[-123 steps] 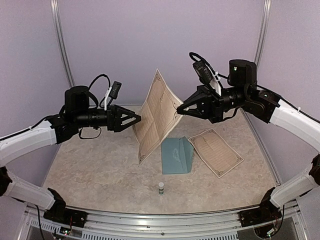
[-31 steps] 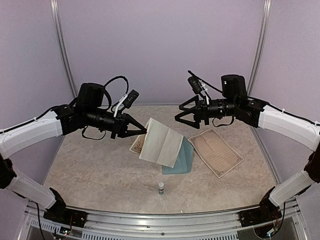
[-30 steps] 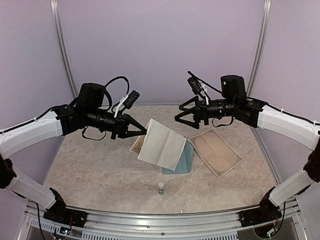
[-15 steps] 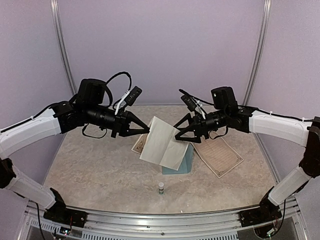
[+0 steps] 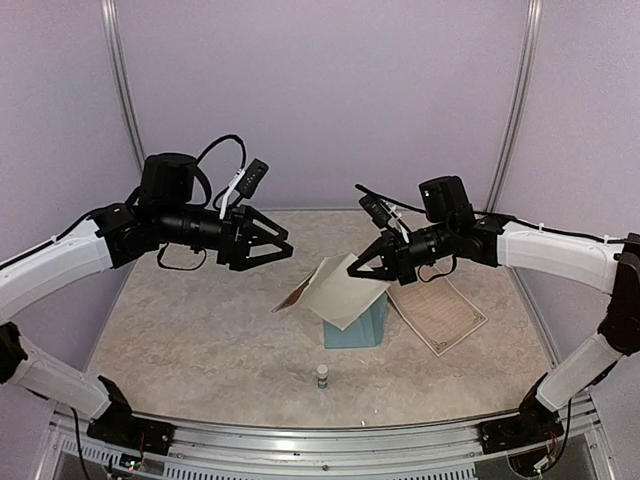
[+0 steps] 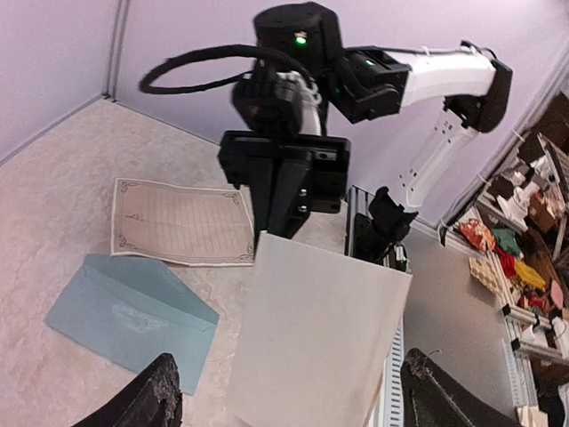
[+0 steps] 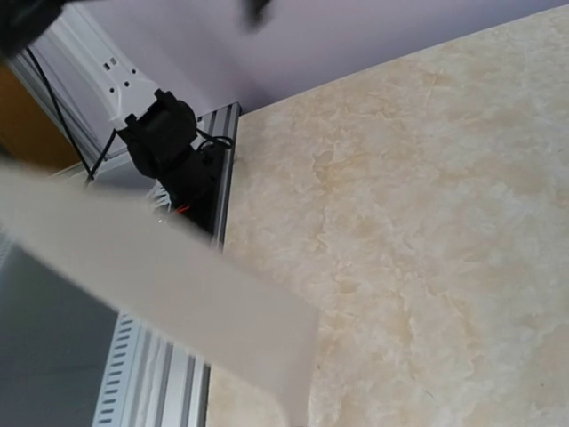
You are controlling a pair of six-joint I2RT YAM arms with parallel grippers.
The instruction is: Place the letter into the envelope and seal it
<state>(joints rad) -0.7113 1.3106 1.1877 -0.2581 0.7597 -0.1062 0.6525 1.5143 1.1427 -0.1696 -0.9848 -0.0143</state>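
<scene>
Right gripper (image 5: 358,272) is pinching the folded letter (image 5: 338,293) at its 1 o'clock corner; left gripper (image 5: 283,247) is hanging wide open at 9 o'clock; envelope (image 5: 358,328) is lying on the tabletop (image 5: 200,340) underneath; folding step, probably needing the left back on the letter.

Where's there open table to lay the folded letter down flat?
Widest bare table lies left of the envelope, below the left gripper. A strip flanks the glue stick at the near edge. Crowded centre-right: envelope, flat sheet, right gripper holding the folded letter.
</scene>
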